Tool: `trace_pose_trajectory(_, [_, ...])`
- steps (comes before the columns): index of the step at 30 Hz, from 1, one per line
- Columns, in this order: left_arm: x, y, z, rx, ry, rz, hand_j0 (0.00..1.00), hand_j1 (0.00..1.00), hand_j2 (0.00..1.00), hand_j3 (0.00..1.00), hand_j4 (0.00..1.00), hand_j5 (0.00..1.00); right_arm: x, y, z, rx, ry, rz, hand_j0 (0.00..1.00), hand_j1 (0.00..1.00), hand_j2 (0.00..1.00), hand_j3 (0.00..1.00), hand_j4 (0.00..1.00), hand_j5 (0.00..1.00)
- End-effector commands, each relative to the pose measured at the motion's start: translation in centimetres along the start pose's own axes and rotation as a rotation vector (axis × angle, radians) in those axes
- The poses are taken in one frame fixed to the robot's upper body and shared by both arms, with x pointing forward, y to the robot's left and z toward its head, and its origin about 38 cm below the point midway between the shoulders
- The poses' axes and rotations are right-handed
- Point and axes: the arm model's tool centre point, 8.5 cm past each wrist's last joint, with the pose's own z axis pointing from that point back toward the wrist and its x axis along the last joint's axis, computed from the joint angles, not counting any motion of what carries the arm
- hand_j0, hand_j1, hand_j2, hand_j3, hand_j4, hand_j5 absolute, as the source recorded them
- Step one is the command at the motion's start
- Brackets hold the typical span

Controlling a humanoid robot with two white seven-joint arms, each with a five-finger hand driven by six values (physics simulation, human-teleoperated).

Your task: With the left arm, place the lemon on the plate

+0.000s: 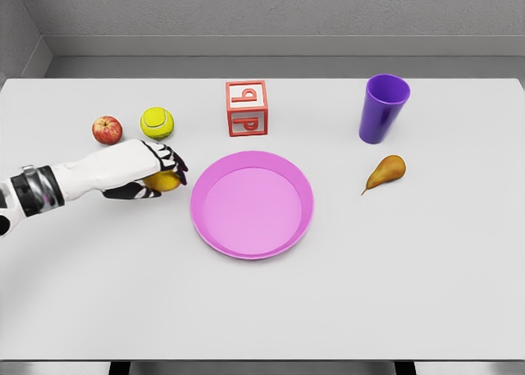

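lemon in hand, plate waiting

the left hand [156, 176] has its fingers curled around the lemon [165, 181], just left of the pink plate [300, 196] — grasp looks made, transfer not yet done. the plate is bare. tennis ball [157, 122] and apple [107, 130] sit close behind, but the short path rightward looks open — only the plate's rim to clear.

The left arm reaches in from the left, its hand [156, 171] curled over something yellow.
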Motion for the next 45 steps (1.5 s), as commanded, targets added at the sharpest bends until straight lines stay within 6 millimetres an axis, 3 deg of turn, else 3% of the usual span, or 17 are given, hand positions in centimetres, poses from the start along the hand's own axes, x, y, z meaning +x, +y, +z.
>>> trace_pose_trajectory(1, [0.3, 0.2, -0.2, 0.010, -0.010, 0.002, 0.56, 0.56, 0.56, 0.56, 0.56, 0.56, 0.0, 0.0, 0.0, 0.000, 0.000, 0.000, 1.00, 1.00, 1.00, 1.00, 1.00, 1.00])
trace_pose_trajectory(15, [2.7, 0.6, -2.2, 0.039, -0.083, -0.003, 0.57, 0.57, 0.57, 0.57, 0.57, 0.57, 0.0, 0.0, 0.0, 0.000, 0.000, 0.000, 1.00, 1.00, 1.00, 1.00, 1.00, 1.00])
trace_pose_trajectory(38, [6.7, -0.4, -6.2, 0.035, -0.211, 0.015, 0.59, 0.59, 0.59, 0.59, 0.59, 0.59, 0.0, 0.0, 0.0, 0.000, 0.000, 0.000, 1.00, 1.00, 1.00, 1.00, 1.00, 1.00])
trace_pose_trajectory(39, [6.8, -0.3, -6.2, 0.031, -0.214, 0.012, 0.62, 0.62, 0.62, 0.62, 0.62, 0.62, 0.0, 0.0, 0.0, 0.000, 0.000, -0.001, 1.00, 1.00, 1.00, 1.00, 1.00, 1.00])
trace_pose_trajectory(40, [7.0, -0.2, -6.3, 0.045, -0.220, 0.019, 0.99, 0.99, 0.99, 0.99, 0.99, 0.99, 0.0, 0.0, 0.0, 0.000, 0.000, 0.000, 1.00, 1.00, 1.00, 1.00, 1.00, 1.00])
trace_pose_trajectory(45, [6.6, 1.1, -6.3, 0.063, -0.214, -0.004, 1.00, 1.00, 1.00, 1.00, 1.00, 1.00, 0.0, 0.0, 0.0, 0.000, 0.000, 0.000, 1.00, 1.00, 1.00, 1.00, 1.00, 1.00])
